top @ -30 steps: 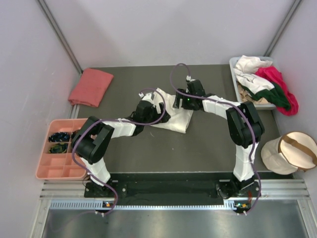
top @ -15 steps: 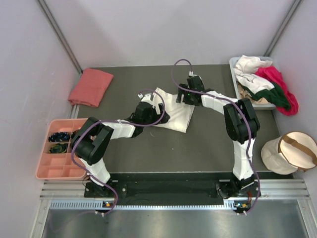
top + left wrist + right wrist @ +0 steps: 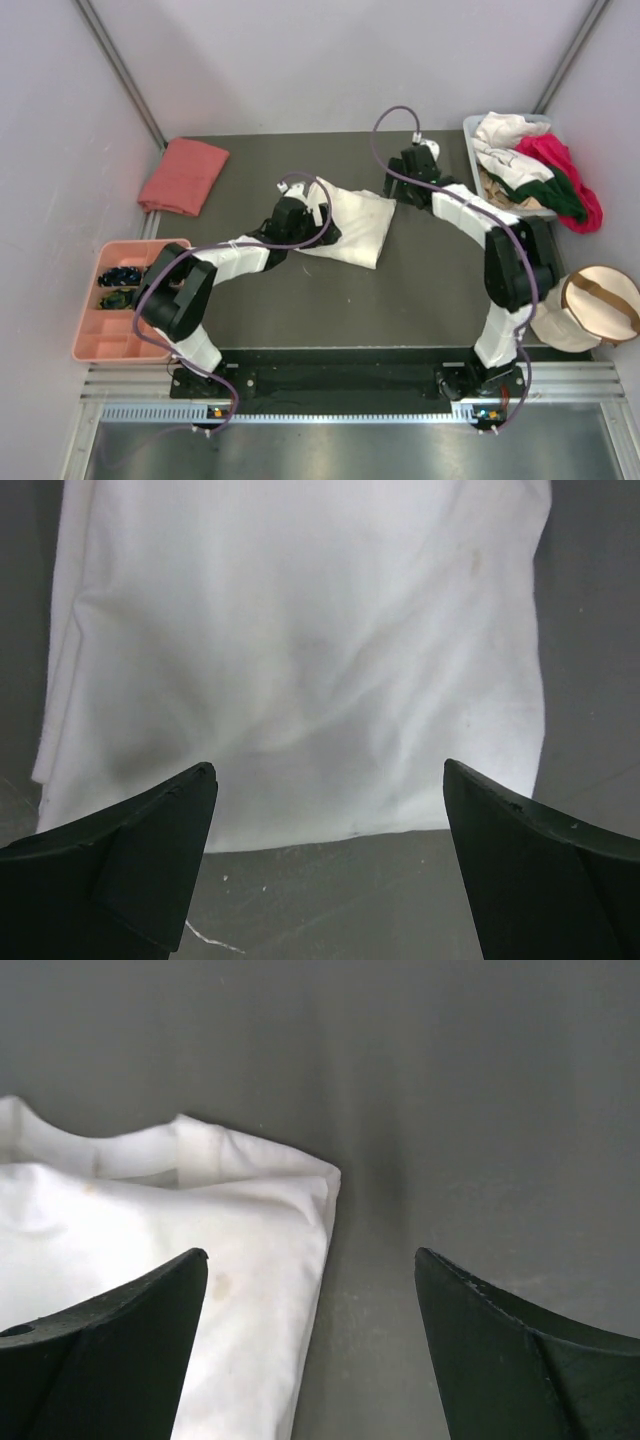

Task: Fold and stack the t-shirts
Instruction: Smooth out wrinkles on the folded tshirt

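Cream-white t-shirt (image 3: pixel 355 222), soft and creased, folded roughly rectangular, midway between the surface's (image 3: pixel 400 290) side edges. Left pincer (image 3: pixel 328 780) and right pincer (image 3: pixel 312 1258): both spread wide, gripping nothing.

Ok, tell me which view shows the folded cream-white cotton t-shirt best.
Top external: the folded cream-white cotton t-shirt shows nearly whole, with its shape and placement clear. Left wrist shows much of it, with its near and side edges; right wrist only one corner.
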